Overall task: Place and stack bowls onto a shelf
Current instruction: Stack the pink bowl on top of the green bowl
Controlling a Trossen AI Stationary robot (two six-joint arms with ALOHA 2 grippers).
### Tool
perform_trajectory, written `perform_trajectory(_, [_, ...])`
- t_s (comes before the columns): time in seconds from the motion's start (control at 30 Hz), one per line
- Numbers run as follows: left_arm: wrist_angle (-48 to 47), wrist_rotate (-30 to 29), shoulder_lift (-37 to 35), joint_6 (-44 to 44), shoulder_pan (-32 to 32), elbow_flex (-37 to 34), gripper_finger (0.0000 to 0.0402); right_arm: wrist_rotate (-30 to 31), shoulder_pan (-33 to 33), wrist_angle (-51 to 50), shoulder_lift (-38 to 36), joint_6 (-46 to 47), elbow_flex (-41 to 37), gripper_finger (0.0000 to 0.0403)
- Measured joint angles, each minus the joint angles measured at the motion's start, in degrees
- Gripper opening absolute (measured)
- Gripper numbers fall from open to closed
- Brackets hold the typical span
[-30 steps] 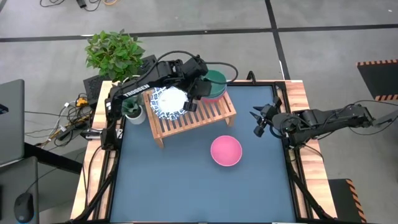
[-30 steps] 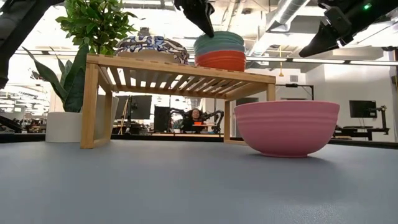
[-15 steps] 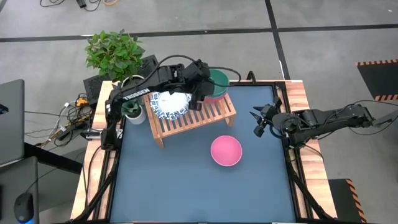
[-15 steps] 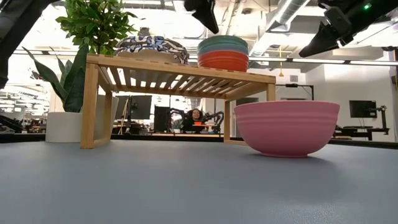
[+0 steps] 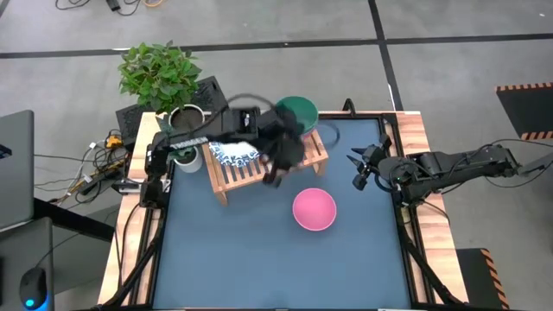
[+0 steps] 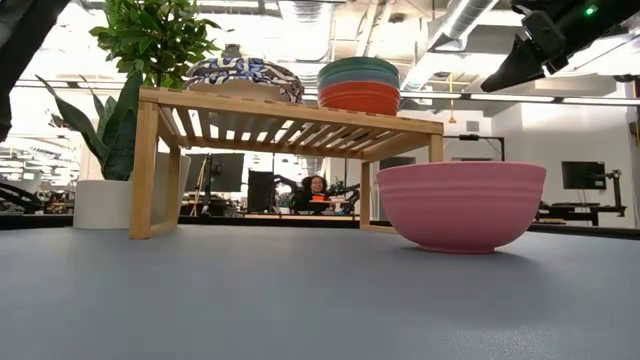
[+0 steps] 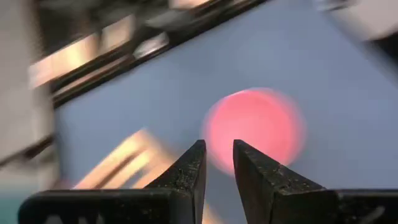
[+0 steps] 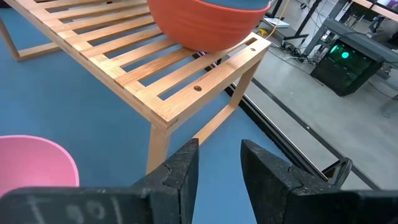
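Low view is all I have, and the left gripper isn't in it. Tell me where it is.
Observer: From above, the left gripper is over the front edge of the light-wood slatted shelf, on the side facing the round pink bowl.
Operator: Say what it carries.
Observer: Nothing. The left wrist view shows its fingers slightly apart and empty, with the pink bowl ahead.
Operator: Place the right gripper over the table.
Observer: The right gripper hangs near the blue table's right edge, clear of every bowl.
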Motion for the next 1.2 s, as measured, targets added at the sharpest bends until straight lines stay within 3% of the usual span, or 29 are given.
perform_trajectory(0.1, [1.02,3.89,-0.15,1.01,-4.02,-3.29,0.0069,-0.02,0.0,-0.02,0.01,0.0,0.0,0.0145])
perform_trajectory(0.37, [14.04,-6.31,0.04,4.74,-13.99,-20.22,0.0109,-0.02,0.0,0.0,-0.01,0.86,0.0,0.0145])
perform_trajectory(0.67, [31.33,-10.19,0.09,4.48,-16.33,-35.61,0.0192,-0.09,0.13,0.0,0.01,1.55,0.0,0.0145])
perform_trajectory(0.97, [35.75,-9.92,3.81,4.11,-14.89,-39.56,0.0204,-0.09,0.11,0.02,-0.01,2.03,0.0,0.0145])
perform_trajectory(1.2, [36.78,-4.41,6.21,0.94,-12.9,-39.58,0.0202,-0.09,0.09,-0.11,-0.01,2.01,0.0,0.0145])
